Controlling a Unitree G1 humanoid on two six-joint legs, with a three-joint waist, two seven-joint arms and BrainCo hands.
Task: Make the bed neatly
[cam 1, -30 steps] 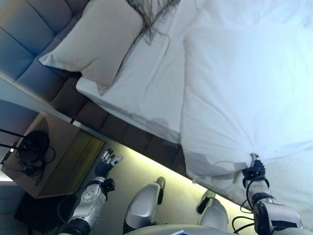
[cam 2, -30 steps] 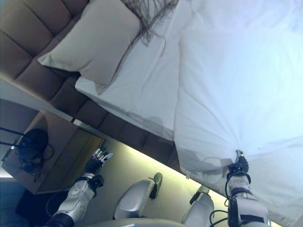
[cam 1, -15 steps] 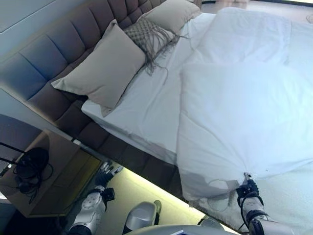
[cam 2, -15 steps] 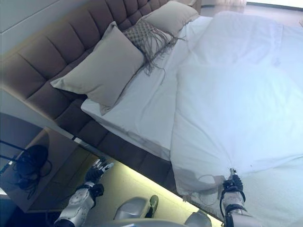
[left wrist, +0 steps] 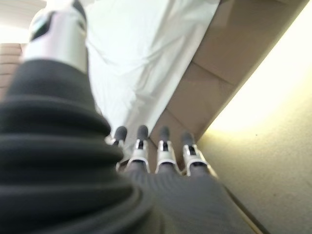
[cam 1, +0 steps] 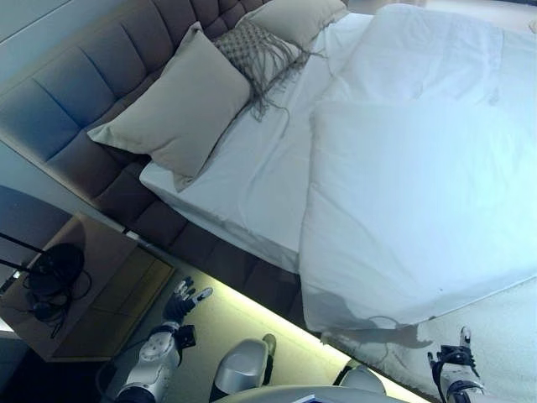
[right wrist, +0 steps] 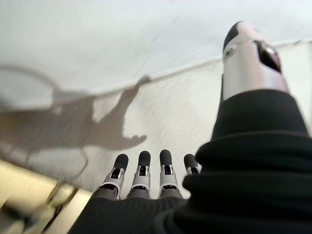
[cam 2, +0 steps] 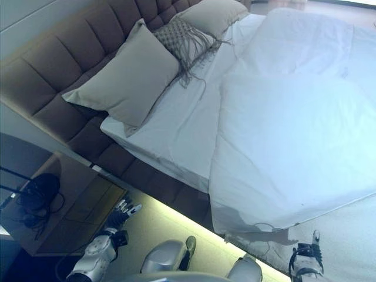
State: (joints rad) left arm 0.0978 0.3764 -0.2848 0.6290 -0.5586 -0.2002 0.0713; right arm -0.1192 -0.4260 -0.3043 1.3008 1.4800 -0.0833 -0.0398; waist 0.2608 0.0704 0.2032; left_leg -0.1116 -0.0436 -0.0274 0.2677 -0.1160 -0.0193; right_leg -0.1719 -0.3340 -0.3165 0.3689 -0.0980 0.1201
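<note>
The white duvet [cam 1: 411, 193] lies flat over the near half of the bed, its lower edge resting on a pale textured cover [cam 1: 495, 327]. Bare white sheet [cam 1: 252, 168] shows between the duvet and the pillows. A large beige pillow [cam 1: 168, 109], a fringed grey cushion [cam 1: 256, 50] and a second beige pillow [cam 1: 298, 15] lean on the tufted headboard [cam 1: 59, 101]. My right hand [cam 1: 457, 369] hangs open just below the duvet's edge, its fingers [right wrist: 141, 168] straight and holding nothing. My left hand [cam 1: 183, 300] is open over the floor beside the bed, its fingers [left wrist: 161, 146] straight.
A wooden nightstand [cam 1: 101, 277] stands at the left by the headboard, with a black lamp base and cords [cam 1: 50, 273] on top. A lit strip of floor [cam 1: 252, 323] runs along the padded bed base [cam 1: 226, 260].
My right hand has let go of the duvet's lower edge and drawn back toward me. The puckered corner has settled flat. The camera has shifted a little.
</note>
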